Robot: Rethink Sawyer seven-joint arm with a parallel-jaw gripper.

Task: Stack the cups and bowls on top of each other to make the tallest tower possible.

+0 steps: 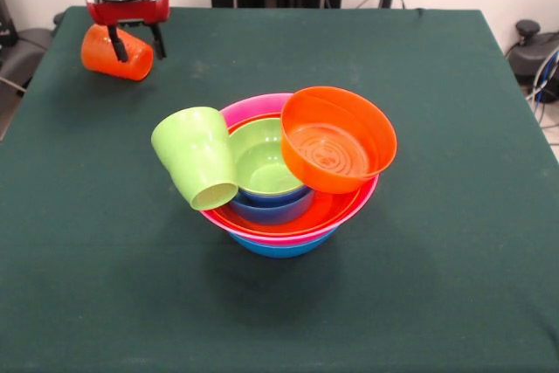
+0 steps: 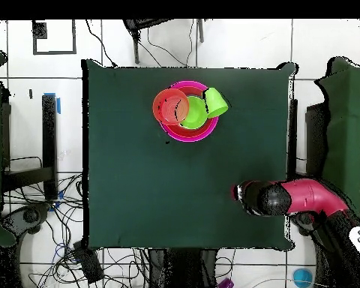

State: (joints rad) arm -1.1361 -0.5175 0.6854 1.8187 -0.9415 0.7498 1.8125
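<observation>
- Claw: I have it low over a far corner of the bench, its two dark fingers open by the orange cup. The cup lies on its side on the bench, not gripped.
- Orange cup: well apart from the pile, so it has a long carry ahead across the bench.
- Tower: sits near the bench's middle. A large blue bowl forms the base, with a large pink bowl nested in it and an orange bowl inside that, widest lowest for a steady footing.
- Small blue bowl: nested in the pile's centre, holding the small lime-green bowl.
- Upper orange bowl: propped tilted on one side of the pile's rim, mouth facing the front camera; not seated, in my judgement liable to slide.
- Lime-green cup: leaning on its side against the opposite rim, mouth down and outward; it adds no height as it lies.
- Judgement: both leaning pieces need reseating before the orange cup can crown anything.
</observation>
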